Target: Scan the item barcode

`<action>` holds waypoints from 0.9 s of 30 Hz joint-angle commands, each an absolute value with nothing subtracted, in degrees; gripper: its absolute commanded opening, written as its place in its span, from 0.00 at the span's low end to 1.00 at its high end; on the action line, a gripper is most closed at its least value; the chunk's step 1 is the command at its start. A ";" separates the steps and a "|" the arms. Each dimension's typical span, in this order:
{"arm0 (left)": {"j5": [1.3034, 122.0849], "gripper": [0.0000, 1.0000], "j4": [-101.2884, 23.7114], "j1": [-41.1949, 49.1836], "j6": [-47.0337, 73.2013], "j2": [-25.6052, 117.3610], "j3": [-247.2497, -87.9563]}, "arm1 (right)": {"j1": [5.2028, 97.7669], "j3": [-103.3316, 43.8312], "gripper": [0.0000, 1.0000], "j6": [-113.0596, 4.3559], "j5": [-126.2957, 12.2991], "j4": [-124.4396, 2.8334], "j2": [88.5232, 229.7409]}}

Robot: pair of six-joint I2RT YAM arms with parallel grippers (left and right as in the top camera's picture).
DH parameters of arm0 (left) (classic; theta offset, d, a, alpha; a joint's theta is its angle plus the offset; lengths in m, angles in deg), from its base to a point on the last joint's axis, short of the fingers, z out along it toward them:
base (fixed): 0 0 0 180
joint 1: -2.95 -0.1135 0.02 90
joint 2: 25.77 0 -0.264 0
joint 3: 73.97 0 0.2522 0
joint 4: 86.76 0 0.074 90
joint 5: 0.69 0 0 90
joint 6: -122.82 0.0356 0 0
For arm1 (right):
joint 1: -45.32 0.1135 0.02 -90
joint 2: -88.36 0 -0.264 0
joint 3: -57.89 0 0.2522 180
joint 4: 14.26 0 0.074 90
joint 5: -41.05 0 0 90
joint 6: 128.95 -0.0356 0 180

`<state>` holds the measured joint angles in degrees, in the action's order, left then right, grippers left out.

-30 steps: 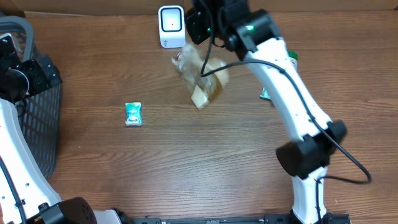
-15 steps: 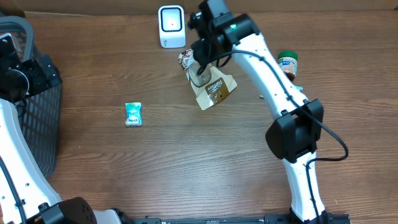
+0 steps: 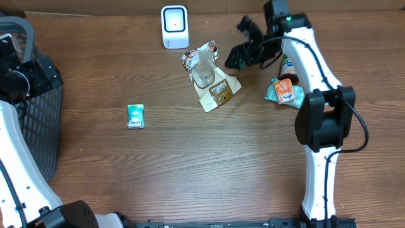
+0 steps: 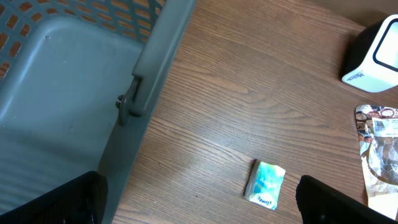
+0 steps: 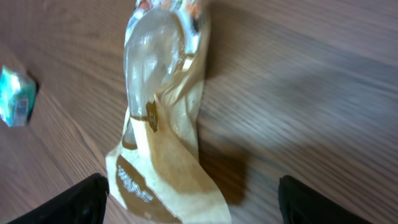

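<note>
The right gripper (image 3: 237,43) hangs with its fingers (image 5: 74,202) spread wide and nothing between them (the wrist view shows only tabletop and pouch ahead). It sits to the right of the white box-shaped barcode scanner (image 3: 174,26), clear of everything. The brown paper pouch with a clear plastic window (image 3: 210,79) lies flat on the brown wooden table (image 3: 190,164), just right of the scanner and a little nearer the robot, apart from the gripper. Further right of the scanner stand a brown jar with a green lid (image 3: 288,67) and a teal and orange packet (image 3: 285,93). A small teal sachet (image 3: 135,116) lies left of the scanner, nearer the robot. Far left of the scanner, the left gripper (image 4: 199,205) is also spread and empty beside the grey plastic basket (image 4: 74,74).
</note>
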<state>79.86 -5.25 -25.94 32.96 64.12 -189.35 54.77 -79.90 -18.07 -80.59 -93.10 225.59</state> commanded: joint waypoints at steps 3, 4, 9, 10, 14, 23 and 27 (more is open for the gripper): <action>79.20 1.00 -5.29 -25.92 32.44 63.81 -190.42 | 56.15 -75.03 0.86 -13.37 -85.55 -87.83 226.13; 79.20 1.00 -5.29 -25.92 32.44 63.81 -190.42 | 56.35 -73.67 0.86 -13.65 -85.55 -86.08 226.27; 79.20 1.00 -5.29 -25.92 32.44 63.81 -190.42 | 56.50 -70.24 0.86 -15.10 -87.30 -82.26 226.97; 79.20 0.99 -5.29 -25.92 32.44 63.81 -190.42 | 56.50 -70.20 0.86 -15.10 -87.91 -82.19 227.47; 79.20 0.99 -5.29 -25.92 32.44 63.81 -190.42 | 56.68 -70.13 0.85 -15.12 -90.34 -82.10 229.81; 79.20 1.00 -5.29 -25.92 32.44 63.81 -190.42 | 57.05 -70.15 0.55 -18.38 -93.01 -82.71 232.54; 79.20 1.00 -5.29 -25.92 32.44 63.81 -190.42 | 56.94 -70.15 0.33 -21.52 -93.01 -83.41 232.54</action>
<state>79.84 -5.25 -25.94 32.96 64.14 -189.35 56.72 -70.48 -18.53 -92.68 -83.06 231.23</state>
